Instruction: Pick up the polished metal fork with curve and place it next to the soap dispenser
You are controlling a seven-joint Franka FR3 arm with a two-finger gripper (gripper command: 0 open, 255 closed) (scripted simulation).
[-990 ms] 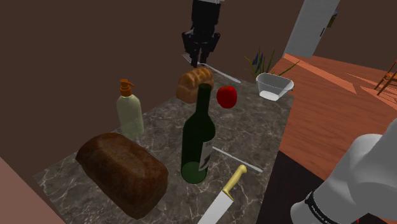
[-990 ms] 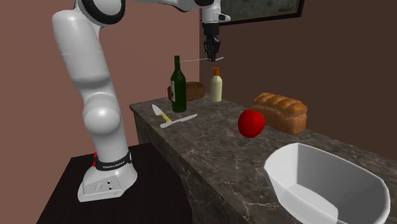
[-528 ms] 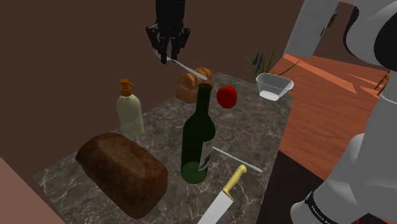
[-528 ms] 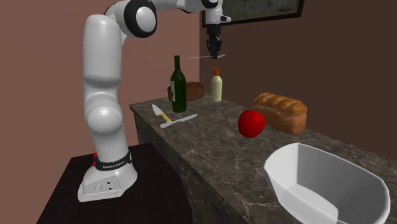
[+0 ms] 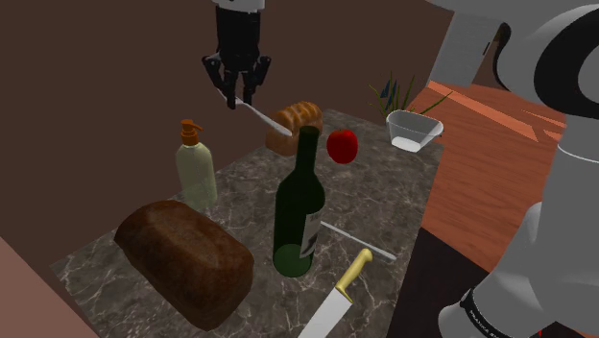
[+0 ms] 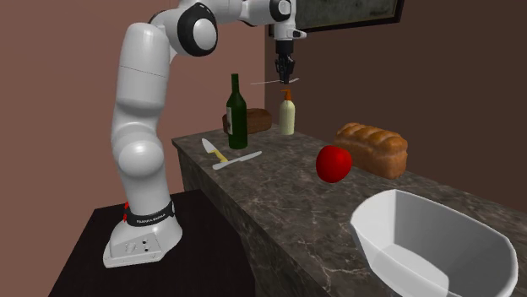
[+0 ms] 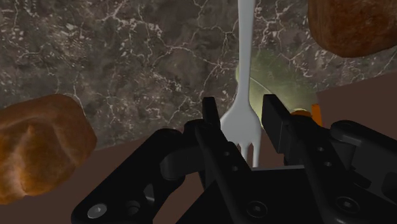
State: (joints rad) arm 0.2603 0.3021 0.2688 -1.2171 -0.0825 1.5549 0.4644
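I saw the arm arched high over the dark marbled desk, jaws pointing down, clamping the slim pale fork.

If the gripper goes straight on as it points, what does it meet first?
Probably the dispenser below the gripper and its fork; depth is unclear, so perhaps the counter beside it.

On the marbled bench are set a dark loaf, a green bottle and a yellow-handled knife; a red apple, a golden loaf and a white bowl are placed farther along.
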